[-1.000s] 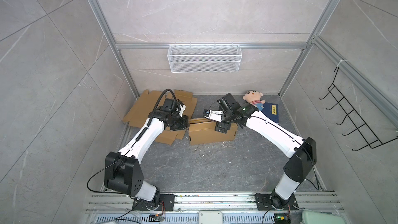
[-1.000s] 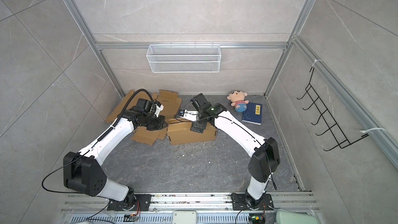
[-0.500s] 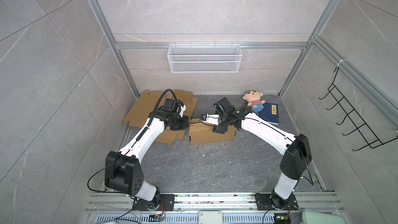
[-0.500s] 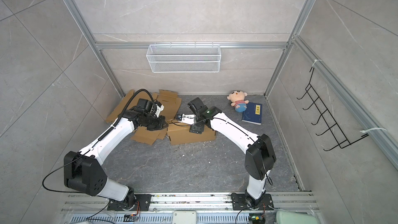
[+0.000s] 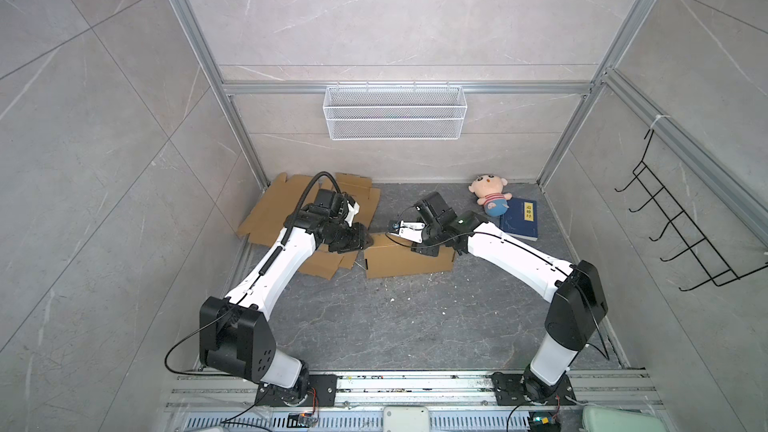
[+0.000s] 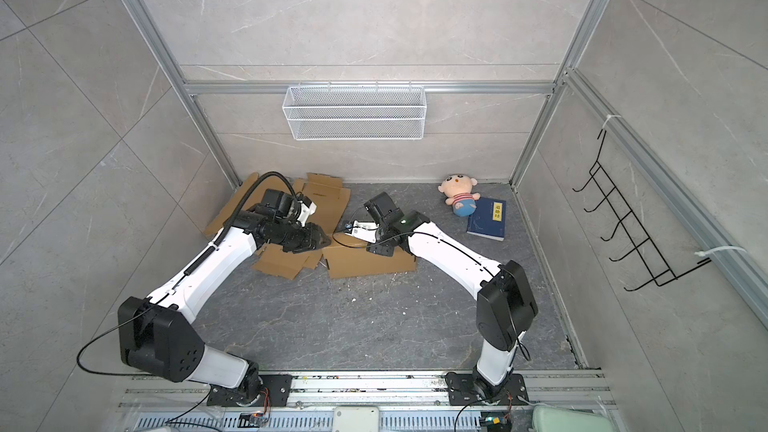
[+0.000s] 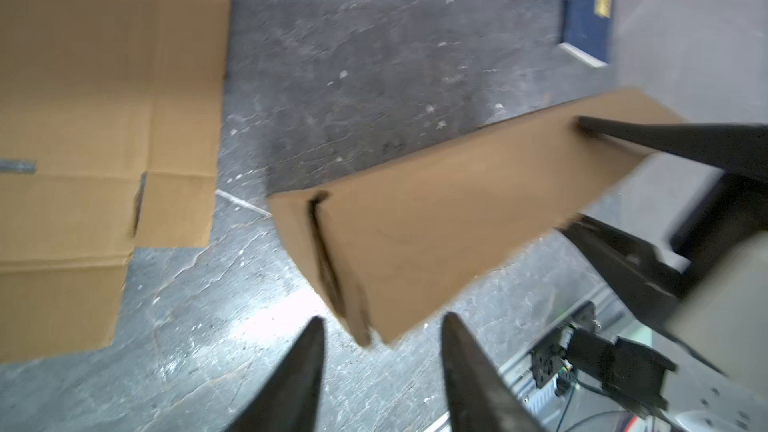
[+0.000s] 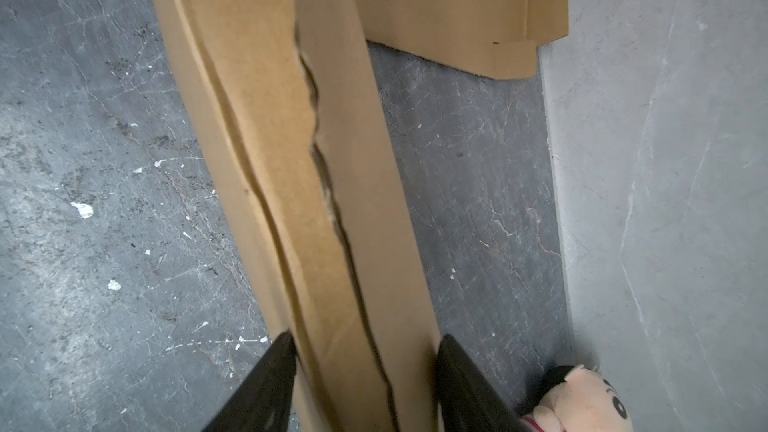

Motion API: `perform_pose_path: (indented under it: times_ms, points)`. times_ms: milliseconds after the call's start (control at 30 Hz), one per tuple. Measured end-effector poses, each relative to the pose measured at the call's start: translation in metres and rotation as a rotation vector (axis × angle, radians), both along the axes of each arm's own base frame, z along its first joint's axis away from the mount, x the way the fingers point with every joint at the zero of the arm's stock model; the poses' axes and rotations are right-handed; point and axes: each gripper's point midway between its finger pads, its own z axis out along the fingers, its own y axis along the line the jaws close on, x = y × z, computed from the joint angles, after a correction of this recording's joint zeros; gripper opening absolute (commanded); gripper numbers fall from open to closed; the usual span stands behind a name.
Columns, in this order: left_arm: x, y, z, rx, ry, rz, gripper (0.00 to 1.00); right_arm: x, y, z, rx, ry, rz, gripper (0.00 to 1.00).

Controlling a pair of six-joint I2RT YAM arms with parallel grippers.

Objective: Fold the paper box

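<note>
Left wrist view: the paper box [image 7: 436, 218] is plain brown corrugated cardboard, a long flat-sided block with a dark slit where its end flaps meet and a crumpled corner. That corner sits just ahead of the left gripper [image 7: 382, 315]. Its two black tapered fingers stand apart with grey floor showing between them and nothing clamped. At the box's far end, one black finger of the right gripper lies along one face of the card and another along the opposite face.

In the right wrist view the right gripper [image 8: 365, 336] straddles the paper box [image 8: 299, 160] across a narrow face, one finger at each long edge. A ragged seam and a creased ridge run the length of the card. Whether those fingers press the card or merely flank it cannot be told.

In both top views the paper box [image 5: 409, 261] lies at the centre of the frame on the dark, veined stone-look floor [image 5: 415, 326]. The left gripper [image 5: 365, 239] is at its left end and the right gripper [image 5: 426, 248] is over its upper right part. Flattened cardboard sheets [image 5: 274, 209] spread left of centre. A plush doll [image 5: 490, 197] and a blue book [image 5: 519, 222] lie right of centre, touching each other. The book's yellow label carries characters too small to read.
</note>
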Motion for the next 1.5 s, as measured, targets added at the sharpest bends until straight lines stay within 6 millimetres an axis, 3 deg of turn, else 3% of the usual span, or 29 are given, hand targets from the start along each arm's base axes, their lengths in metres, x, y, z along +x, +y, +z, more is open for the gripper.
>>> perform_pose_path:
  times_ms: [133, 233, 433, 633, 800, 900, 967, 1033, 1100, 1167, 1233, 1300, 1500]
  points:
    - [0.011, 0.008, 0.038, -0.156, -0.06, 0.071, 0.62, -0.003, 0.0, 0.0, 0.011, -0.011, -0.003, 0.54]
    - [0.024, 0.011, 0.046, -0.226, -0.069, 0.112, 0.62, -0.007, -0.001, 0.0, 0.019, -0.016, -0.008, 0.54]
    - [0.035, 0.002, 0.009, -0.249, 0.032, 0.114, 0.6, -0.008, 0.0, -0.001, 0.028, -0.02, -0.021, 0.54]
    - [0.018, 0.0, -0.036, -0.248, 0.148, 0.099, 0.52, -0.008, 0.0, -0.001, 0.038, -0.013, -0.04, 0.57]
    - [0.013, -0.001, -0.047, -0.261, 0.156, 0.066, 0.44, -0.013, 0.003, 0.001, 0.096, 0.044, -0.072, 0.69]
    - [0.015, 0.0, -0.047, -0.268, 0.145, 0.06, 0.42, -0.016, 0.001, 0.015, 0.218, 0.114, -0.134, 0.72]
    - [0.016, 0.0, -0.047, -0.269, 0.14, 0.055, 0.4, -0.009, -0.015, 0.036, 0.333, 0.147, -0.236, 0.72]
    - [0.017, -0.001, -0.047, -0.268, 0.134, 0.048, 0.4, 0.006, -0.05, 0.062, 0.469, 0.17, -0.401, 0.69]
    - [0.017, -0.001, -0.046, -0.267, 0.131, 0.045, 0.4, 0.019, -0.088, 0.075, 0.58, 0.215, -0.575, 0.65]
    - [0.018, -0.001, -0.046, -0.266, 0.129, 0.044, 0.39, 0.027, -0.125, 0.073, 0.668, 0.299, -0.75, 0.62]
    - [0.019, -0.001, -0.046, -0.265, 0.126, 0.042, 0.39, 0.028, -0.146, 0.059, 0.719, 0.405, -0.888, 0.61]
    - [0.02, -0.001, -0.046, -0.264, 0.124, 0.041, 0.39, 0.023, -0.149, 0.045, 0.745, 0.501, -0.957, 0.59]
    - [0.021, -0.001, -0.045, -0.266, 0.119, 0.034, 0.37, 0.007, -0.132, 0.009, 0.731, 0.71, -1.028, 0.45]
